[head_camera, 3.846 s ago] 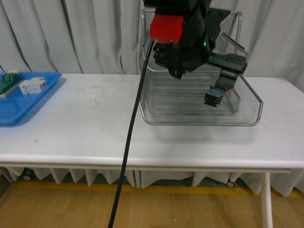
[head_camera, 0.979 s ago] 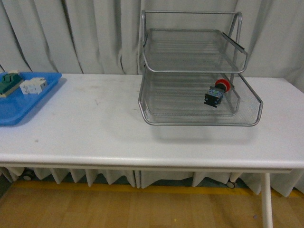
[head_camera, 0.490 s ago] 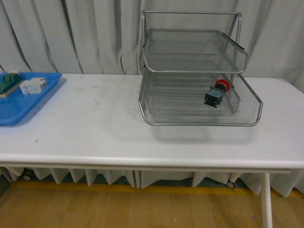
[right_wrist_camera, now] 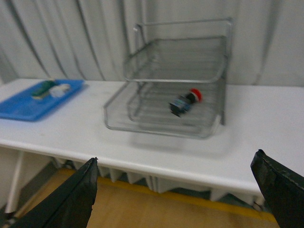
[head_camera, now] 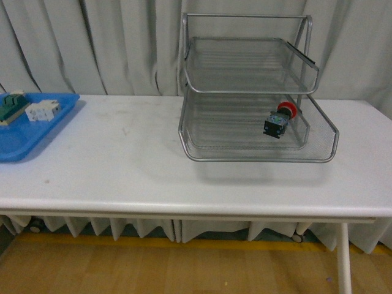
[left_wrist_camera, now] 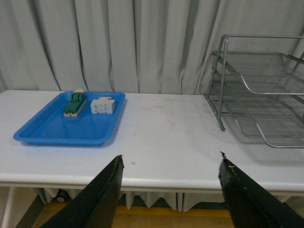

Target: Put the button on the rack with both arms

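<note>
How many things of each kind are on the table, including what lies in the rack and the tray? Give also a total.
button: 1
rack: 1
blue tray: 1
blocks in the tray: 2 (green-topped block, white block)
Total: 5

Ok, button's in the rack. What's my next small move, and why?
Probably none: I'd hold both arms where they are and call it done. The button rests in the rack tray under the top one, touched by nothing, and both sets of jaws stand open and empty, clear of the table.
</note>
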